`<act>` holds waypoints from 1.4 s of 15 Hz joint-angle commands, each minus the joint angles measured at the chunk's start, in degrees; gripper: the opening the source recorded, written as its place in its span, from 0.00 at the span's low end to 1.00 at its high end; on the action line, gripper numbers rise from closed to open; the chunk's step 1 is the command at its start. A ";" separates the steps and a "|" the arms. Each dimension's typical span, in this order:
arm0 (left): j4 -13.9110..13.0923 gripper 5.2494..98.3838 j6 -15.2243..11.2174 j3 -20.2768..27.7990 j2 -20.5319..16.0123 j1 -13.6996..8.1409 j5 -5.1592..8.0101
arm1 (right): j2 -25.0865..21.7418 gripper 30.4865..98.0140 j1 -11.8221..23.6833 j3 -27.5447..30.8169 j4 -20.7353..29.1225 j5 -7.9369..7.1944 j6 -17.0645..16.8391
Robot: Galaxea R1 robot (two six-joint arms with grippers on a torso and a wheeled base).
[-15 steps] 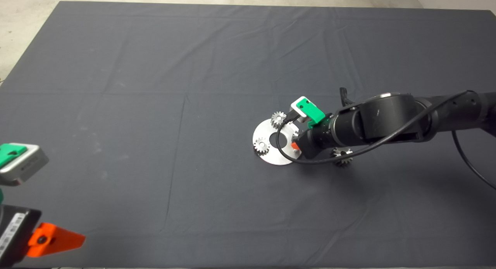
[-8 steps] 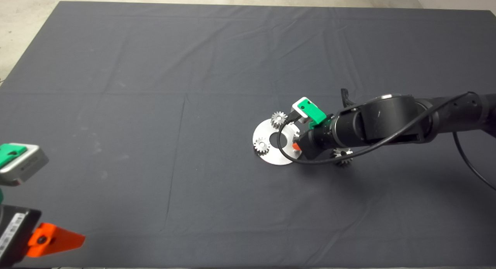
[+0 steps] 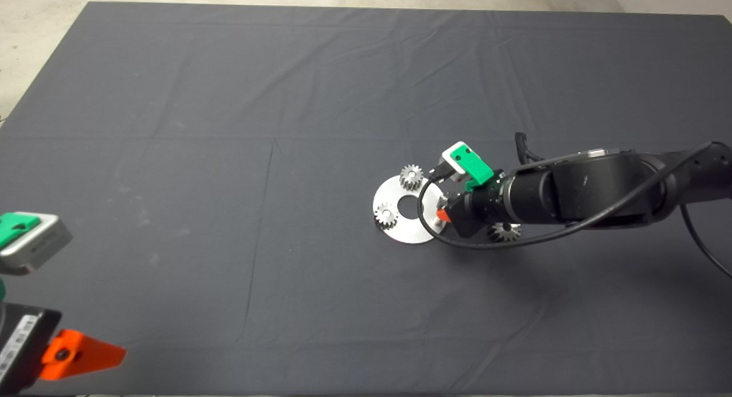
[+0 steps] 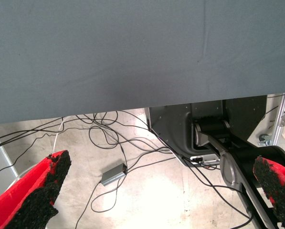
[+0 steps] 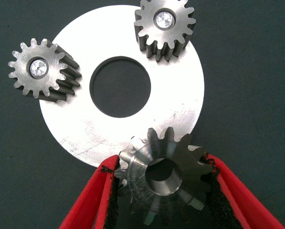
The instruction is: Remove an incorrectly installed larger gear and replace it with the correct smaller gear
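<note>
A big dark mat [image 3: 229, 157] covers the table. A round silver plate [image 5: 80, 138] with a hole lies on it, with two small silver gears [image 5: 39, 70] standing on its edge. The right gripper [image 5: 161, 195] pinches the dark smaller gear [image 5: 163, 174] over the plate's rim. The shiny larger gear [image 3: 504, 231] lies on the mat beside the arm. The left gripper [image 4: 156, 191] waits spread wide at the mat's edge.

Nothing readable is showing anywhere; a white label [image 3: 17, 342] on the black housing at the lower left edge of the head view is carrying small dark print, but its characters are staying too small and blurred to make out
</note>
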 commanded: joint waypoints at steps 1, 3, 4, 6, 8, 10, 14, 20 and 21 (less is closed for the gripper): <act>-0.62 1.00 0.16 0.60 0.03 0.29 1.78 | 0.31 0.16 0.08 0.45 -3.97 0.20 0.45; -0.62 1.00 0.24 0.64 0.12 0.29 1.78 | 0.49 0.16 -0.49 0.45 -4.23 0.20 0.72; -0.62 1.00 0.24 0.68 0.03 0.38 1.78 | 0.48 0.16 -0.99 0.51 -5.33 0.20 0.72; -0.62 1.00 0.24 0.68 0.03 0.38 1.78 | 0.48 0.16 -2.71 0.45 -8.76 0.20 0.81; -0.62 1.00 0.24 0.66 0.03 0.38 1.78 | 0.92 0.16 -2.82 0.27 -9.07 0.04 1.49; -0.62 1.00 0.24 0.68 0.03 0.38 1.78 | 0.99 0.16 -2.82 0.27 -9.07 -1.05 2.04; -0.62 1.00 0.24 0.68 0.03 0.82 1.78 | 1.01 0.16 -2.91 0.27 -9.07 -1.71 2.21; -0.62 1.00 0.24 0.59 0.03 0.82 1.78 | 1.00 0.16 -2.99 0.19 -9.07 -2.26 3.62; -0.62 1.00 0.24 0.61 0.11 0.82 1.78 | 1.01 0.16 -3.08 0.10 -9.07 -2.26 3.71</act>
